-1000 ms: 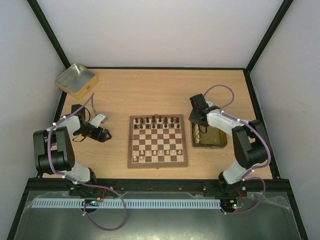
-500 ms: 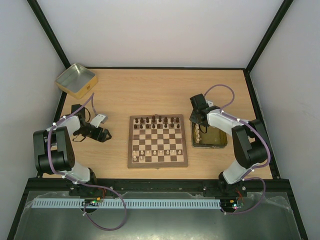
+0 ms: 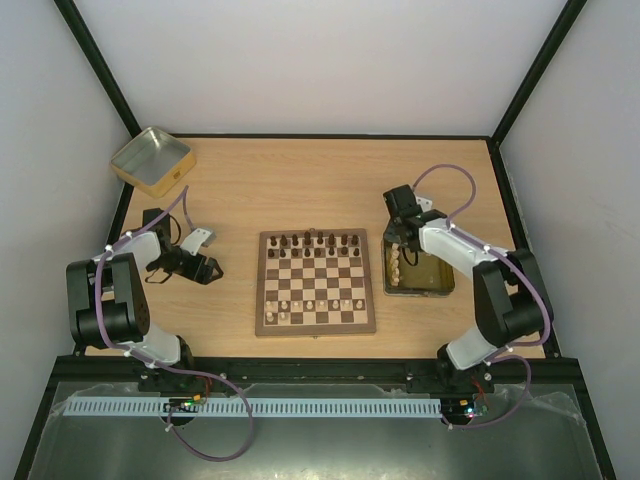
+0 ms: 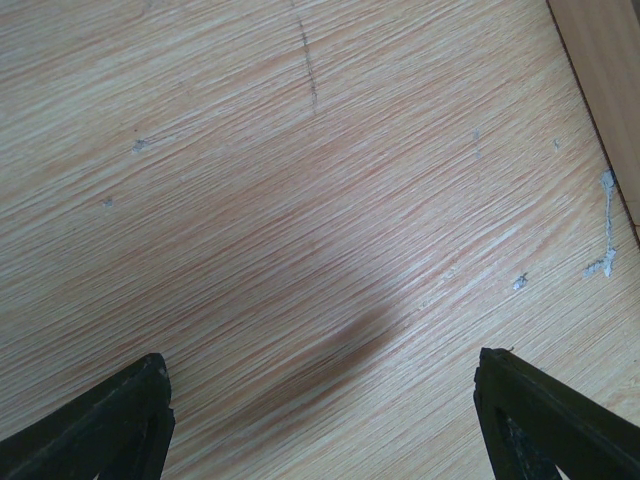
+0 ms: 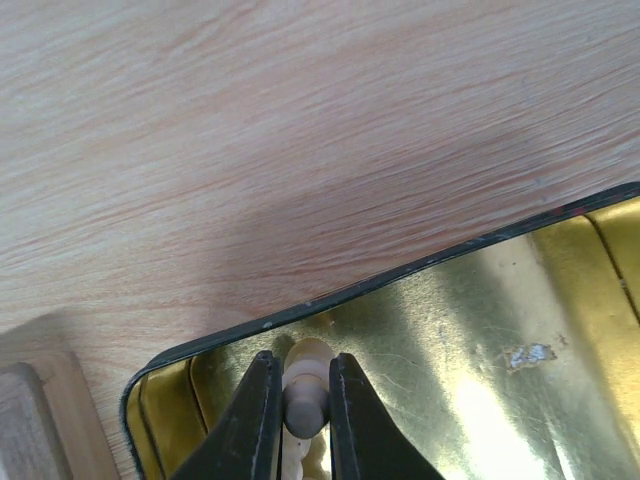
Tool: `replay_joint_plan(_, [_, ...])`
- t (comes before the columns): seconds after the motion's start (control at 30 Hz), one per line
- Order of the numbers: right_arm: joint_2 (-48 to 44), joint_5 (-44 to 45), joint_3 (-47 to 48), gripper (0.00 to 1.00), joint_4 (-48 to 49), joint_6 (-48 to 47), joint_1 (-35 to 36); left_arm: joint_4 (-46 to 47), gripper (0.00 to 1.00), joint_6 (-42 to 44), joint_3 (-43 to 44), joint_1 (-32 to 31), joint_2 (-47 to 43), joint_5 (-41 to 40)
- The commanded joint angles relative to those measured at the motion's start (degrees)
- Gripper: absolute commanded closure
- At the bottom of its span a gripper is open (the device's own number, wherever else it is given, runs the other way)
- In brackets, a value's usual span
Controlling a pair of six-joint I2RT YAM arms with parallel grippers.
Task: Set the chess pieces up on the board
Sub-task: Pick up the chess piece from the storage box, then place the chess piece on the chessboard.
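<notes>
Step in hand: pick from the tin, right arm

- right gripper [image 5: 302,398] sits low in the far-left corner of the gold tin [image 5: 480,300], fingers pressed in on a cream piece [image 5: 307,355]; its rounded head pokes out just past the fingertips
- the piece looks pinched on its upper body, roughly in line with the fingers; whether its base has left the tin floor can't be told
- more cream pieces [image 3: 395,266] lie along the tin's left side, too small to tell type
- tin sits just to the right of the board [image 3: 316,281], its edge close to the board's but apart
- left gripper [image 4: 320,362] has fingers spread wide with nothing between them, hovering over bare table [image 4: 300,150] well left of the board, so it reads as idle
- board: dark pieces [image 3: 315,241] fill the far rows; cream ones [image 3: 315,304] are on the near rows, and the nearest row looks incomplete, though gaps can't be counted at this size

Judgement: task partway, cream side being filled

Next move calls for:
- a straight lift to clear the tin wall
- a short traverse left to an open near-row square
- setting the piece down upright without clipping neighbours; squares are tight against finger width, so a top-down approach with a small release looks safest

Risk: thin pinch near the head, so the piece may pivot on the lift
</notes>
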Motion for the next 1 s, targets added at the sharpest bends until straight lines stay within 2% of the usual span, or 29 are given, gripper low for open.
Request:
replay_joint_plan(0.0, [-4.5,2.0,1.9,0.93,-3.9,-1.1,-0.2,-3.4,0.17,-0.2,-2.0,-0.2,2.6,-3.9])
replay_joint_plan(0.27, [-12.4,1.9,3.2,0.93,-9.4,-0.8,2.7,-3.1,0.17,-0.5,-2.2,-0.2,2.2,-4.3])
replay_joint_plan(0.53, [-19.2,-0.8,4.5,0.93,-15.7,4.2,13.3,-3.0,0.17,-0.7,-2.4,-0.3,1.8,-4.6])
replay_joint_plan(0.7, [-21.6,0.0,3.8,0.93,-17.9,11.0,24.3,-2.9,0.17,-0.7,-2.5,-0.4,1.5,-4.6])
replay_joint_plan(0.8, [-21.3,1.9,3.1,0.93,-18.3,16.0,33.3,-2.6,0.17,-1.0,-2.6,-0.4,1.0,-4.9])
replay_joint_plan(0.97, [-18.0,3.1,-0.4,0.93,-14.4,24.4,45.9,-2.4,0.17,-1.2,-2.7,-0.6,0.7,-5.3])
